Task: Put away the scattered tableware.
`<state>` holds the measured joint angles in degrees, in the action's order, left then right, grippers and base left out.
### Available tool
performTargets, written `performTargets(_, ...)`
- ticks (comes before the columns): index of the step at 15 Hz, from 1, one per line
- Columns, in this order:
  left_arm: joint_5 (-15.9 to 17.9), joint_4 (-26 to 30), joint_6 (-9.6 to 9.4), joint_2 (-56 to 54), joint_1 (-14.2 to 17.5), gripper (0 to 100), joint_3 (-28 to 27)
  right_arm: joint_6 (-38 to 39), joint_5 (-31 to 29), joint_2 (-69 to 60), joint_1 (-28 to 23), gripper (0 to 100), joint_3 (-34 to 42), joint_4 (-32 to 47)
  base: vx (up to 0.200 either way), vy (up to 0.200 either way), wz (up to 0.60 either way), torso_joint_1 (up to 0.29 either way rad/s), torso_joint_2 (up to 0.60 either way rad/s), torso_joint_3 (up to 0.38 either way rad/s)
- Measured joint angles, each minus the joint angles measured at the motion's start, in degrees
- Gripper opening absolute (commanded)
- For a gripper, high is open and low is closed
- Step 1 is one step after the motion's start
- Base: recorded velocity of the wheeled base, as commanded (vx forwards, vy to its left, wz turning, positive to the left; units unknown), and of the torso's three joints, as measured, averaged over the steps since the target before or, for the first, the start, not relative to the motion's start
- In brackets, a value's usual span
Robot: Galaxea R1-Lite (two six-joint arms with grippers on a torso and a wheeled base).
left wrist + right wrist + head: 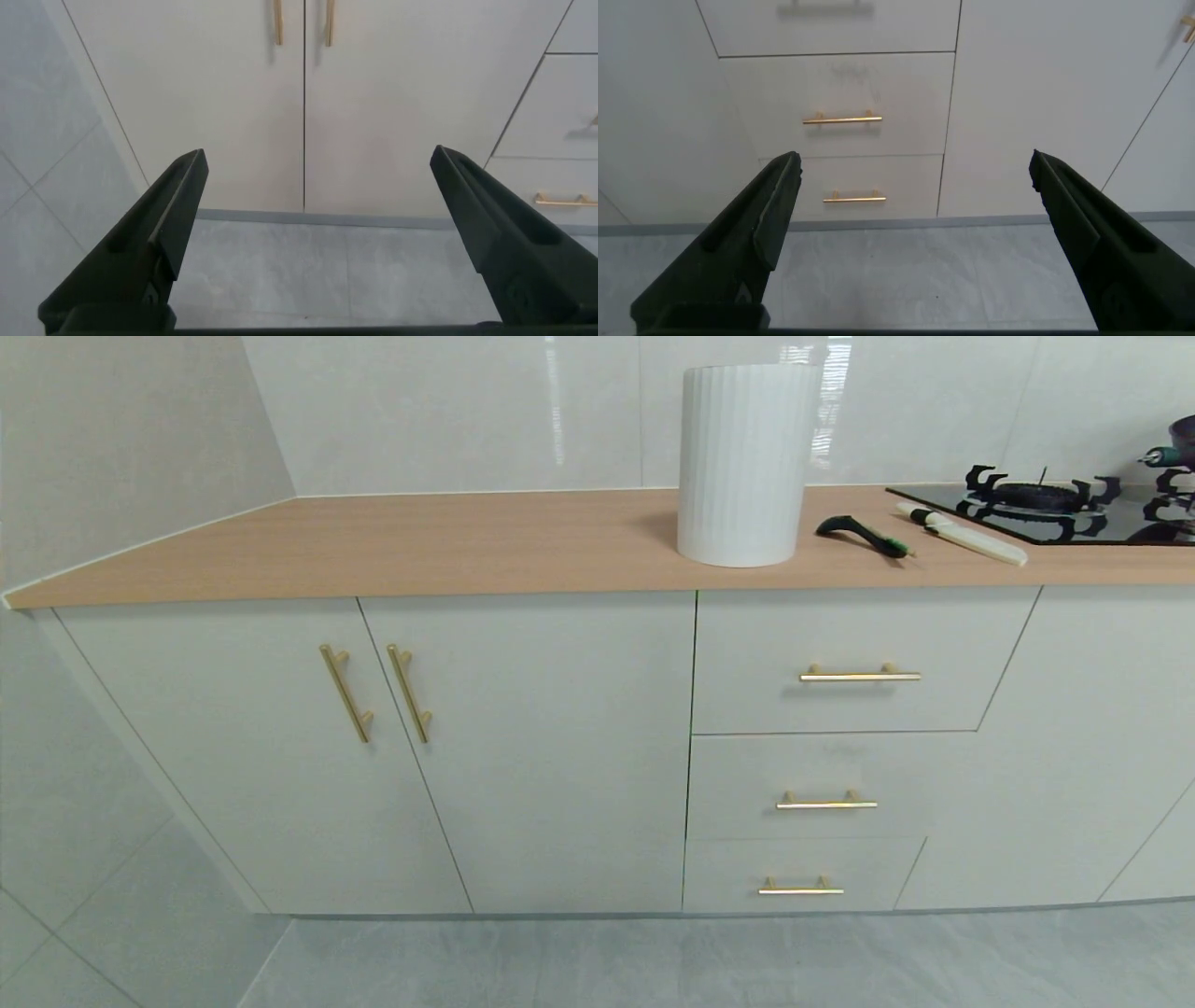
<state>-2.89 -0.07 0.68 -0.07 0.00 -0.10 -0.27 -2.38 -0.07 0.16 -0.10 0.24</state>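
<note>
Hanging low over the grey tiled floor (653, 961), the left gripper (316, 159) is facing the pair of cabinet doors (304, 93). Its jaws are spread wide with nothing between them. The right gripper (913, 161) is facing the stack of drawers (842, 93) beside those doors, and its jaws are likewise gaping and holding nothing.

Above them the wooden countertop (420, 541) is running the whole length of the pale cabinets, up against the tiled wall. At its far right end a black gas hob (1046, 509) is sitting flush in the wood, with dark pan supports standing on it.

All the tableware is lying on that counter, well apart from both grippers. The white ribbed container (742, 467) is standing upright near the front edge, roughly above the seam between the doors and the drawers. To its right the white knife (962, 534) is lying flat and slanted, just beside the near corner of the hob. The small black-and-green utensil (864, 534) is resting between the container and the knife, touching neither.
</note>
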Motion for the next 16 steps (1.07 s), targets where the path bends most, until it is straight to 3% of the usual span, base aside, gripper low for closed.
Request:
performTargets(4,0.0,0.0,-0.59,0.0,0.0,100,0.0,0.0,0.0,0.0,0.0,100,0.0,0.0,0.150,0.000,0.00,-0.001,0.00,0.004)
performTargets(16,0.0,0.0,0.00,0.0,0.0,100,0.0,-1.7,0.9,0.5,0.1,100,-0.9,0.4,0.000,0.000,0.00,0.000,0.00,0.000)
